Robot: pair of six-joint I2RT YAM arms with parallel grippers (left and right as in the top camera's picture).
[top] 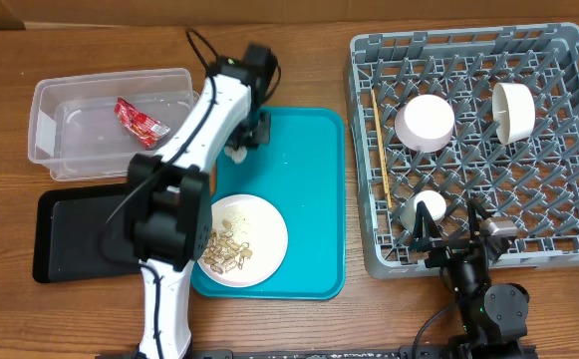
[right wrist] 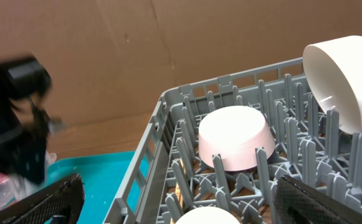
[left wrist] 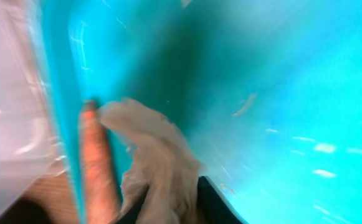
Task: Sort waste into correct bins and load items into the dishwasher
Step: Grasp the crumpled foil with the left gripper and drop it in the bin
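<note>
My left gripper [top: 241, 143] is over the teal tray's far left corner, shut on the crumpled white paper ball [left wrist: 159, 165]; the view is blurred. The orange stick [left wrist: 96, 162] lies along the tray edge beside it. The red wrapper [top: 140, 120] lies in the clear tub [top: 50, 150]. The black tray [top: 70, 234] is partly under my left arm. The white plate [top: 254, 224] holds beige scraps [top: 224, 249]. The grey rack [top: 568, 249] holds two bowls [top: 427, 123] [top: 514, 108], a cup [top: 429, 207] and chopsticks [top: 380, 150]. My right gripper [right wrist: 181, 211] is open above the cup [right wrist: 205, 216].
The teal tray [top: 314, 199] lies between the bins and the rack. Brown cardboard stands along the far edge of the wooden table [top: 0, 130]. My left arm stretches across the black tray and the teal tray's left side.
</note>
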